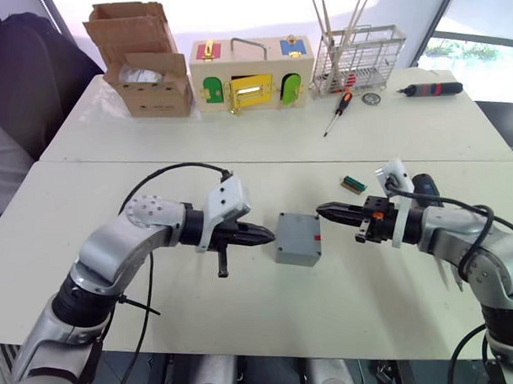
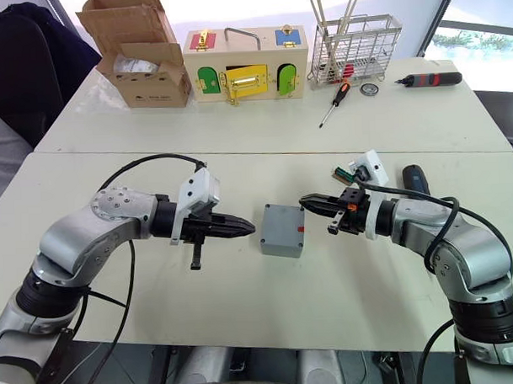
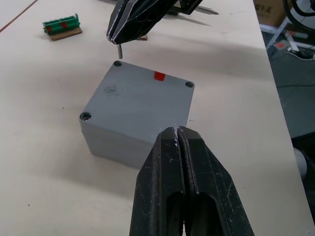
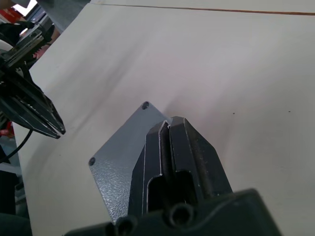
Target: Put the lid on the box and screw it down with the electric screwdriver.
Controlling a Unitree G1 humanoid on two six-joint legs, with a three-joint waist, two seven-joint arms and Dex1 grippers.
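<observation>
Sitting at the centre of the frame on the white table [image 1: 244, 319], the box [image 1: 298, 238] has the lid [image 3: 135, 101] already on top, a red mark on its side. Left gripper [image 1: 262, 236] points at it from the left, fingers pressed together, empty; right gripper [image 1: 327, 211] points from the right, fingers likewise together. Behind the right wrist lies the electric screwdriver [image 2: 416, 180]. Farther back, upper left, an open cardboard carton [image 1: 142, 65] holds something pale; a wooden box [image 1: 251, 74] stands upper centre, and a wire basket [image 1: 357, 60] holds long sticks.
</observation>
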